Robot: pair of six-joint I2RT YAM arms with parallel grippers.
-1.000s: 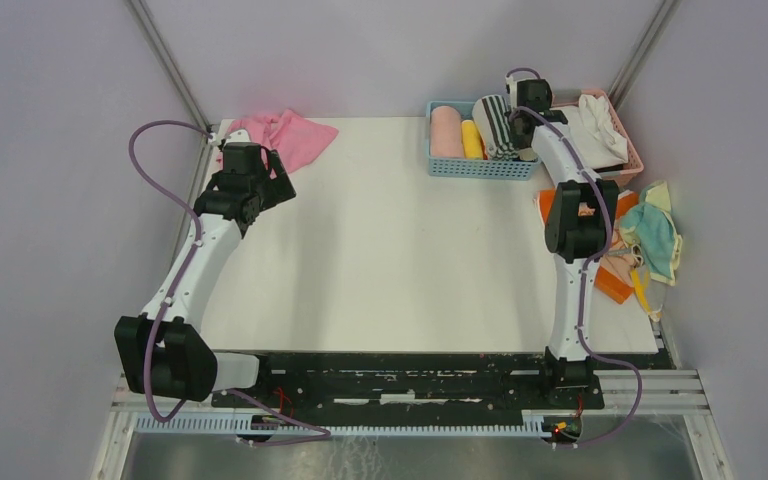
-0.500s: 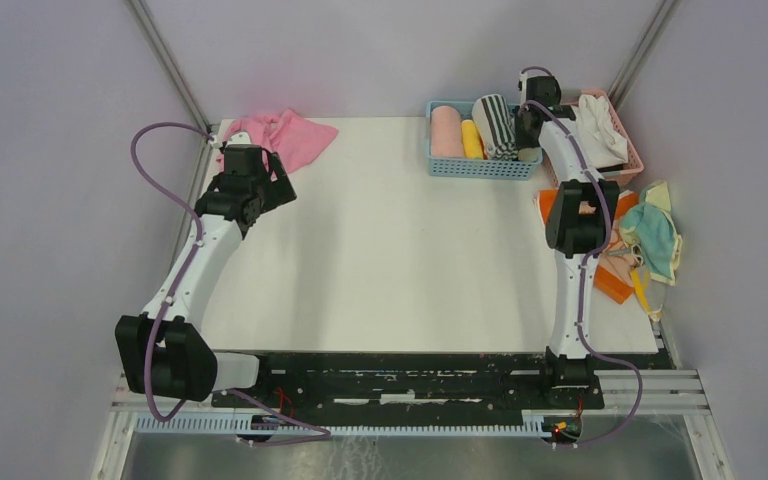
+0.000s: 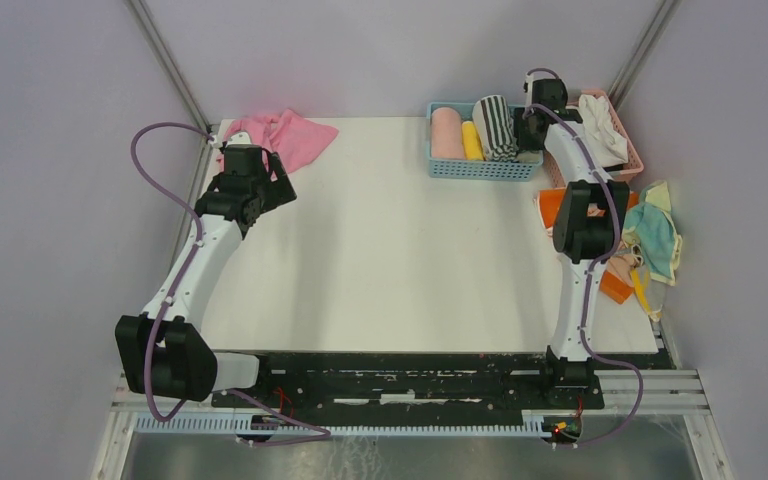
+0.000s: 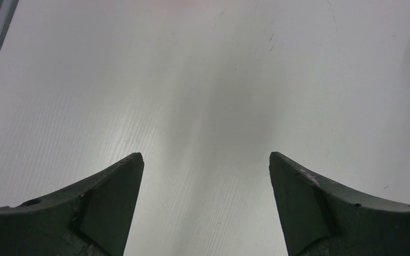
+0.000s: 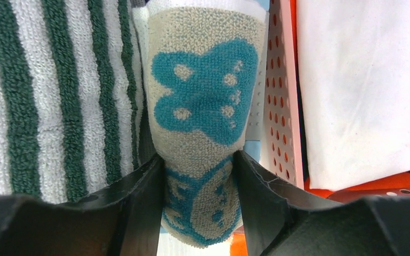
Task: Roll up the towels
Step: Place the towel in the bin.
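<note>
My right gripper point(image 5: 200, 160) is opening around a rolled pale towel with teal bunny prints point(image 5: 203, 101), at the right end of the blue basket point(image 3: 480, 168), next to a rolled green-and-white striped towel point(image 5: 58, 96). In the top view the right gripper point(image 3: 532, 128) sits over that basket corner. A peach roll point(image 3: 446, 130) and a yellow roll point(image 3: 471, 138) lie in the basket too. An orange towel point(image 3: 615, 280) and teal-and-yellow towels point(image 3: 652, 235) lie at the right edge. My left gripper point(image 4: 205, 160) is open and empty over bare table near the pink cloth point(image 3: 285, 135).
A pink perforated basket point(image 3: 625, 150) with a white cloth point(image 3: 600, 130) stands right of the blue basket; it also shows in the right wrist view point(image 5: 280, 106). Grey walls and metal frame posts close the table in on three sides.
My right gripper has turned a little and started to open around the bunny towel, at the blue basket's right end. The left arm has not moved.
</note>
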